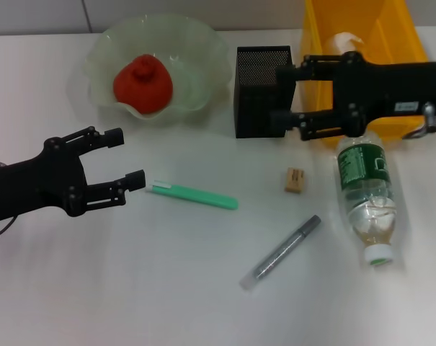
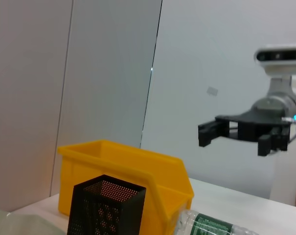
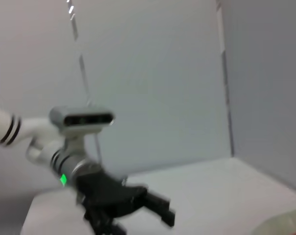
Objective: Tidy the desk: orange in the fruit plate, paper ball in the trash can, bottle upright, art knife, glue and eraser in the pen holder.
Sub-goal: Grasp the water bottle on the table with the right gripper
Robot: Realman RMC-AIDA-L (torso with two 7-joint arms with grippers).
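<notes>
Currently: right pincer (image 1: 285,96) spread wide, empty, beside pen holder (image 1: 259,90); left pincer (image 1: 127,158) wide, empty above worktop (image 1: 131,288); bottle (image 1: 367,198) lying flat.

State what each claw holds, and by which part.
Nothing. The left claw and the right claw are both open and empty, above the desk.

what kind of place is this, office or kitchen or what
Most likely a staged desk in a robot lab: a plain white table against bare grey wall panels, desk items like a black mesh pen holder and a yellow trash can, and two robot arms over it.
</notes>
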